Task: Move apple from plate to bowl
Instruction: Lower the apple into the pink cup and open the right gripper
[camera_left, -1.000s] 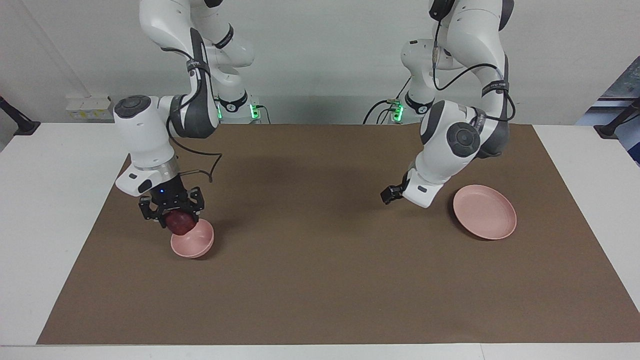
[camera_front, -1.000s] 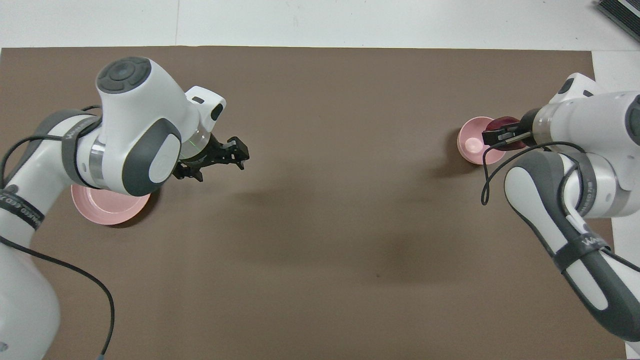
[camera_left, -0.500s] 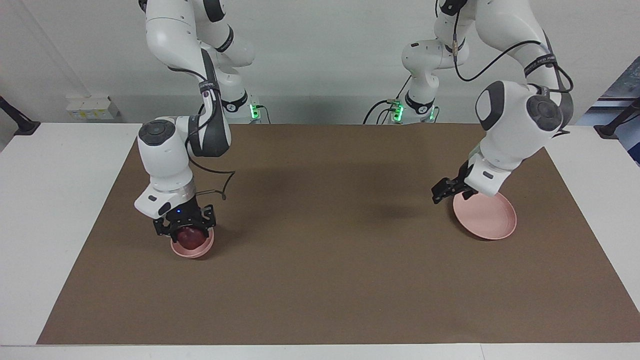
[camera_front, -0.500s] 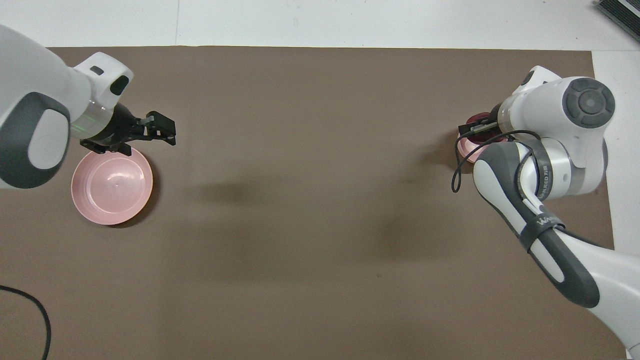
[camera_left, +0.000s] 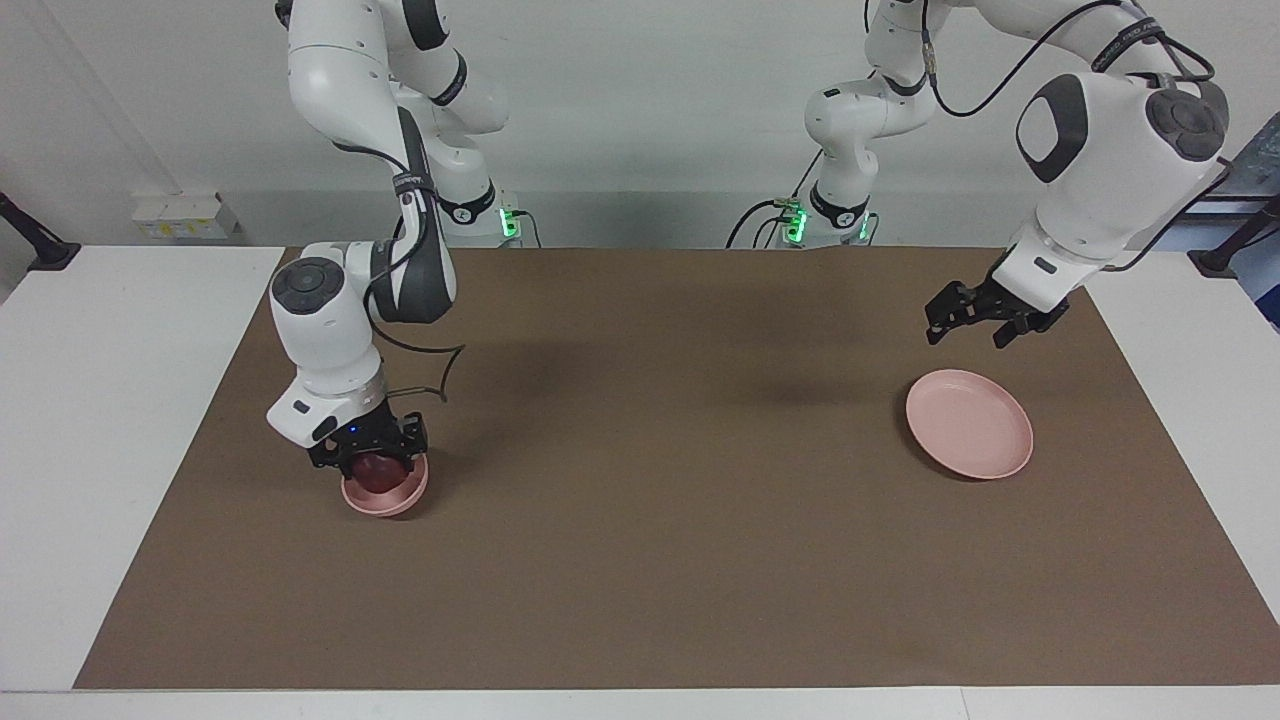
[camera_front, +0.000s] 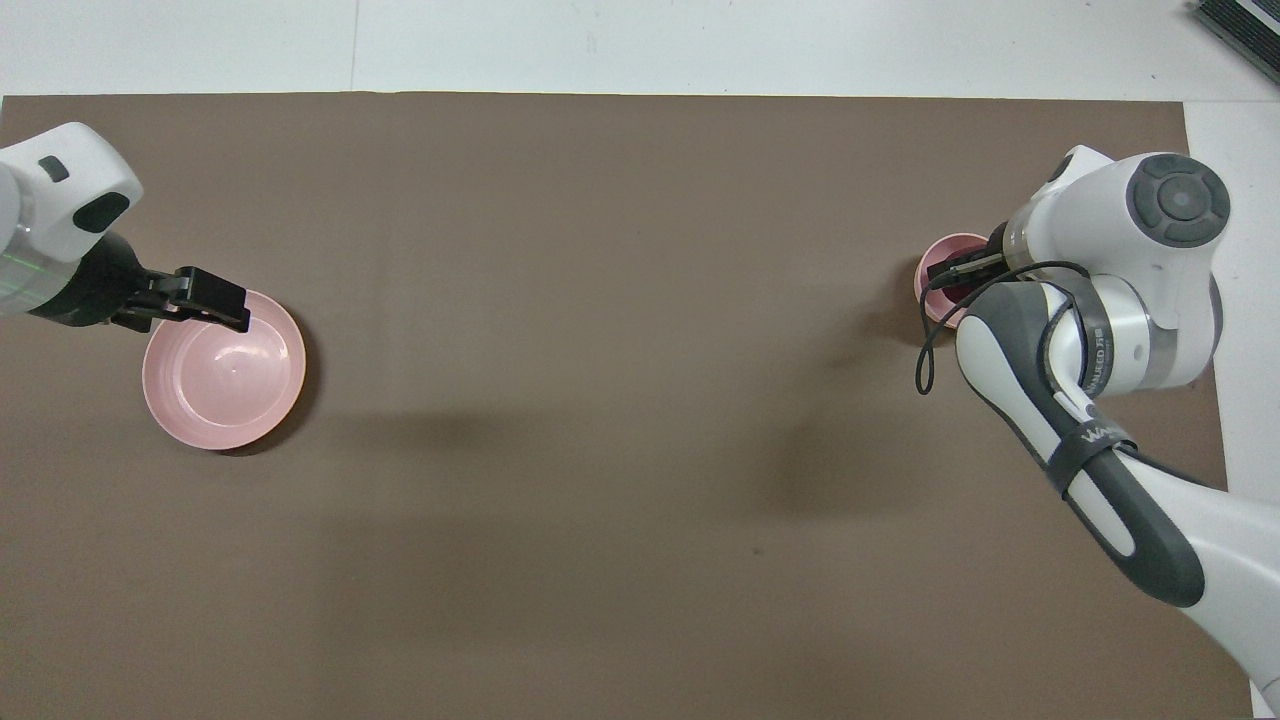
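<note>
The dark red apple sits low inside the small pink bowl toward the right arm's end of the table. My right gripper reaches down into the bowl and is shut on the apple. In the overhead view the right arm covers most of the bowl, and only a sliver of the apple shows. The flat pink plate lies bare toward the left arm's end and also shows in the overhead view. My left gripper is open and empty, raised by the plate's rim.
A brown mat covers the table, with white tabletop around it. The right arm's black cable hangs beside the bowl.
My right gripper has lowered the apple from the bowl's rim into the bowl. My left arm has risen and swung back toward its own end of the table, uncovering the plate.
</note>
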